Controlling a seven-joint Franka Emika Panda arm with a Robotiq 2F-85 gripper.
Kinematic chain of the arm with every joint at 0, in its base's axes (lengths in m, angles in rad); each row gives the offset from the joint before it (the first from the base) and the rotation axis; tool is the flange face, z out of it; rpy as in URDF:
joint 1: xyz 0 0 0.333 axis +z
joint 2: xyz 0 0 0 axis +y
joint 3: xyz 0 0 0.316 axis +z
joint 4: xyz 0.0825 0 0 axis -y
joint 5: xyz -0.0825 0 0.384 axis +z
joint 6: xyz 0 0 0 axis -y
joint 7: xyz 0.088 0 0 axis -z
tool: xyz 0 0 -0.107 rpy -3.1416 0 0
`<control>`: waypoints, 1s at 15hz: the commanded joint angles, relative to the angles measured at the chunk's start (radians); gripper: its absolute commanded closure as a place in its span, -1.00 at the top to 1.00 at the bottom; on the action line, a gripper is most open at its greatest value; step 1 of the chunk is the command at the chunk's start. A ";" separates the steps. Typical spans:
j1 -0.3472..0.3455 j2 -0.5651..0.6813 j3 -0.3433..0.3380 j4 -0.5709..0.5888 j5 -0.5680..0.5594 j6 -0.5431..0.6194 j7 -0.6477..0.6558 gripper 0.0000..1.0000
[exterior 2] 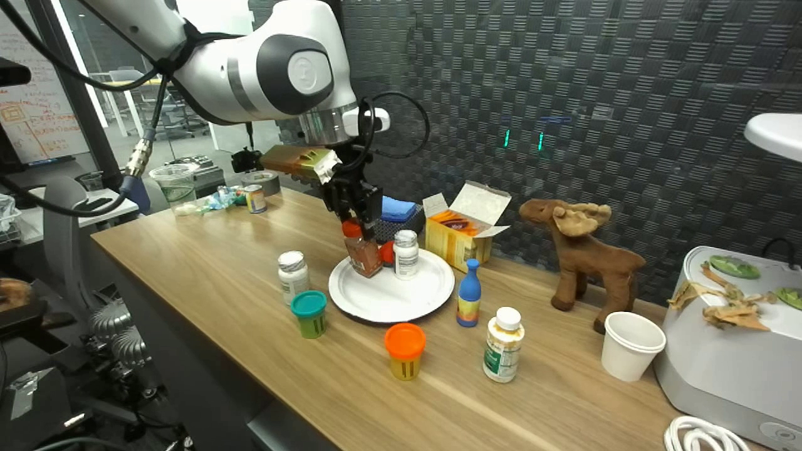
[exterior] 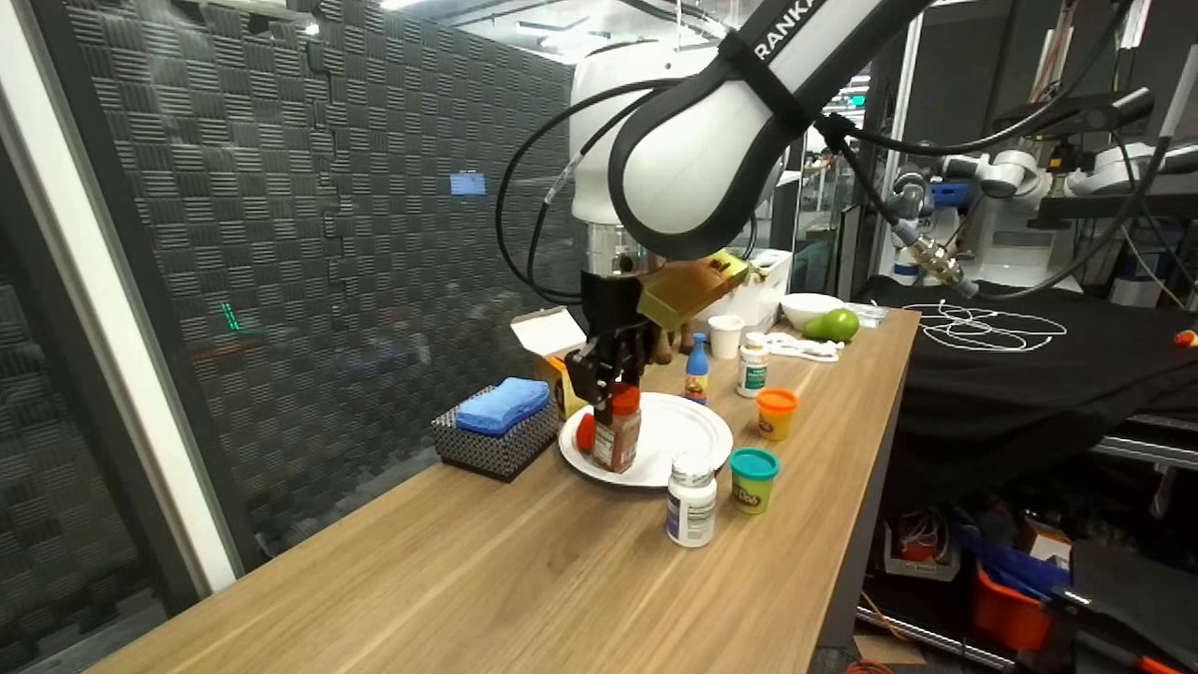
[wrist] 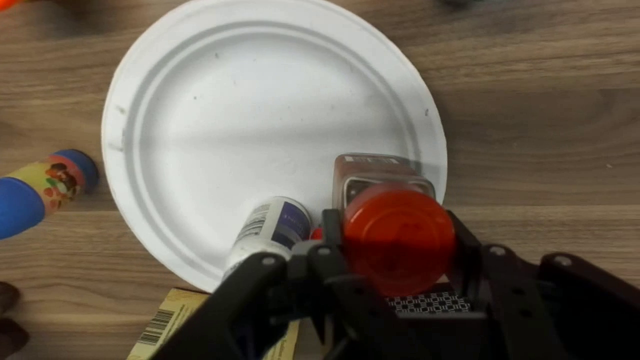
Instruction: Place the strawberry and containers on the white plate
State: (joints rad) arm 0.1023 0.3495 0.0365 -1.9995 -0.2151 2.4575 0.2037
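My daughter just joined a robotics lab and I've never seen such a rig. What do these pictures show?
A white robot arm reaches over a wooden table. Two pictures come from cameras outside it; the third looks down from its wrist. Its black gripper is closed on a red-capped spice bottle; I can't tell whether the base touches the white plate below. On the plate are a partly hidden strawberry and a white pill bottle. Beside the plate stand a teal-lidded Play-Doh tub and, farther off, a plush moose.
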 commanded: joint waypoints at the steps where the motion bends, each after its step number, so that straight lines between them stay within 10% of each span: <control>1: 0.000 0.020 0.008 0.034 0.030 -0.008 -0.083 -0.51; 4: -0.009 0.021 0.012 0.042 0.038 -0.024 -0.144 -0.44; 5: -0.010 0.019 0.012 0.043 0.039 -0.028 -0.159 0.49; 9: -0.011 0.008 0.014 0.041 0.044 -0.042 -0.202 0.95; 15: -0.005 -0.063 0.010 0.005 0.060 -0.074 -0.176 1.00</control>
State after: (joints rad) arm 0.0996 0.3546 0.0387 -1.9702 -0.1913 2.4241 0.0275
